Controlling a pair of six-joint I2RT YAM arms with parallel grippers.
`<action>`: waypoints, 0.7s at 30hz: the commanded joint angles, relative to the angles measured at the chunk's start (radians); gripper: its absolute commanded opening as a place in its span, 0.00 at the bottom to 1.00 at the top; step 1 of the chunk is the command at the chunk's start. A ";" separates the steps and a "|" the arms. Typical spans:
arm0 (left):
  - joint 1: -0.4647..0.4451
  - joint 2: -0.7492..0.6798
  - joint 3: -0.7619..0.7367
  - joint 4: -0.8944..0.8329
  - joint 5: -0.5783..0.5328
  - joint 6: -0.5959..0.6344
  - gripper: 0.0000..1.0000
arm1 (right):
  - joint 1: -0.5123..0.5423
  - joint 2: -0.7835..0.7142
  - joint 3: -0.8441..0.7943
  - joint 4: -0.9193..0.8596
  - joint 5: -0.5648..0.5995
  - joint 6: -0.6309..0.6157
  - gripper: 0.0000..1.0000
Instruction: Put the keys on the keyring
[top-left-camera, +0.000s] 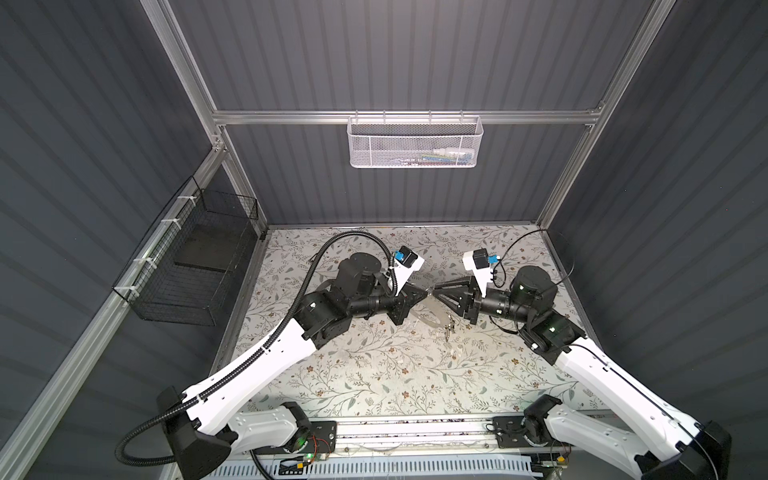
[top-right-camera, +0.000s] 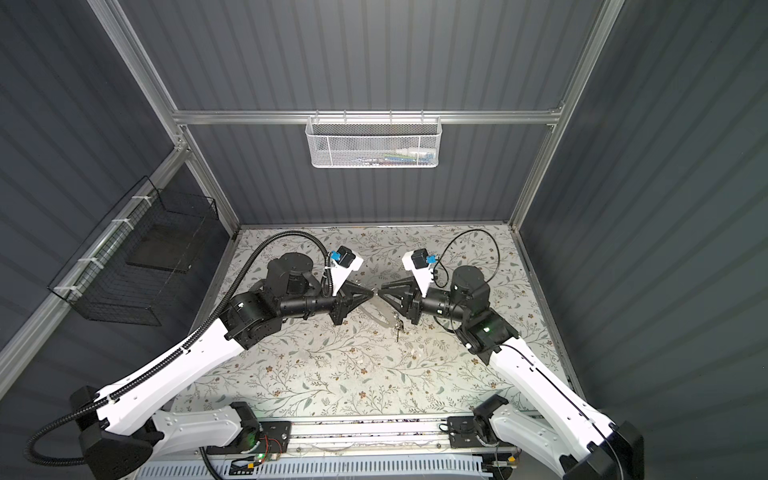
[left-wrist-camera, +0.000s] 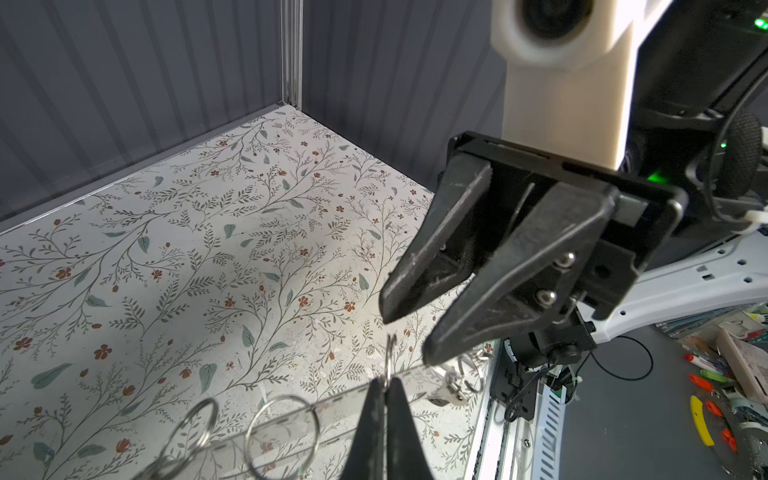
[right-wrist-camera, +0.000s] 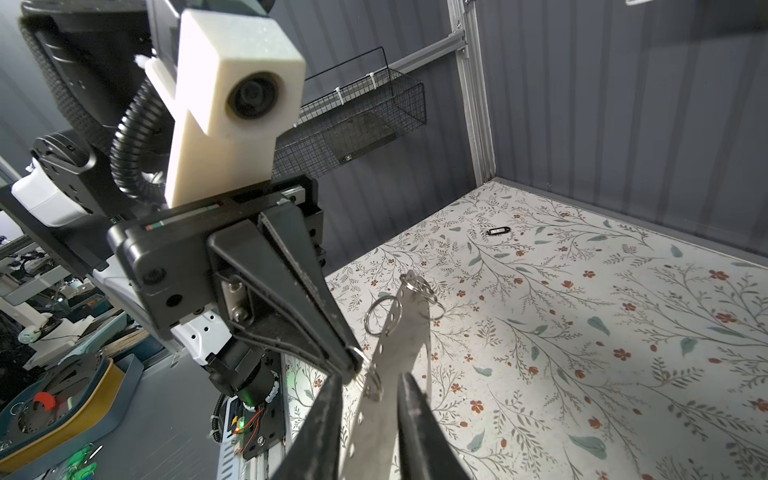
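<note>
Where the two arms meet, we find the left fingers (left-wrist-camera: 368, 428) pressed together on a thin split ring (left-wrist-camera: 389, 357) at the rim of the keyring (right-wrist-camera: 395, 345). The right fingers (left-wrist-camera: 453, 237) stand spread, above that flat grey perforated plate, which hangs tilted in the air. One black key (right-wrist-camera: 497, 231) lies on the desk (top-left-camera: 374, 374) well apart, its white label too small to read.
</note>
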 joint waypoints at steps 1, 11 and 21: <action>-0.002 0.001 0.041 0.005 0.030 0.021 0.00 | 0.003 0.005 0.036 -0.006 -0.030 -0.015 0.24; -0.002 0.016 0.053 0.000 0.072 0.023 0.00 | 0.013 0.037 0.059 -0.034 -0.057 -0.030 0.19; -0.002 0.010 0.052 -0.002 0.064 0.021 0.00 | 0.014 0.026 0.041 -0.073 -0.033 -0.056 0.18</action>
